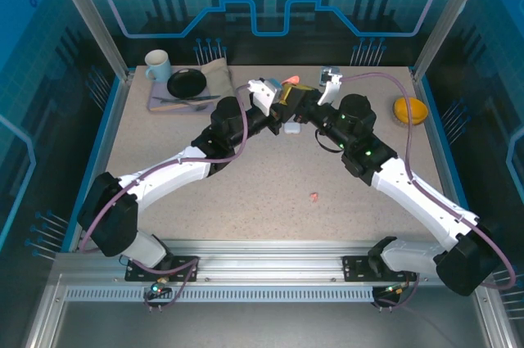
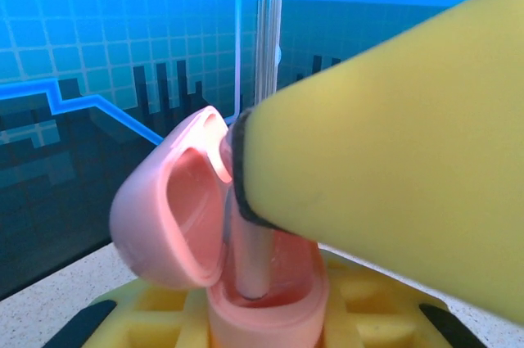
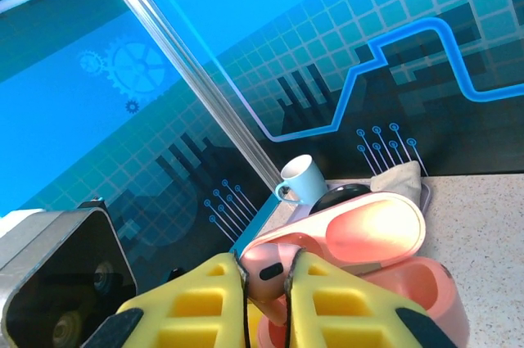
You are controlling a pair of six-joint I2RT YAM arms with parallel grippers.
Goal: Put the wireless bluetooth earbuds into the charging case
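Right wrist view: the right gripper (image 3: 266, 259) pinches a salmon-pink earbud (image 3: 264, 278) between its yellow pads, just over the open pink charging case (image 3: 385, 241). Left wrist view has the left gripper (image 2: 262, 323) clamped on that case's base, with the earbud's stem down inside it. A second pink earbud (image 1: 313, 196) lies loose on the table (image 1: 246, 192), well apart.
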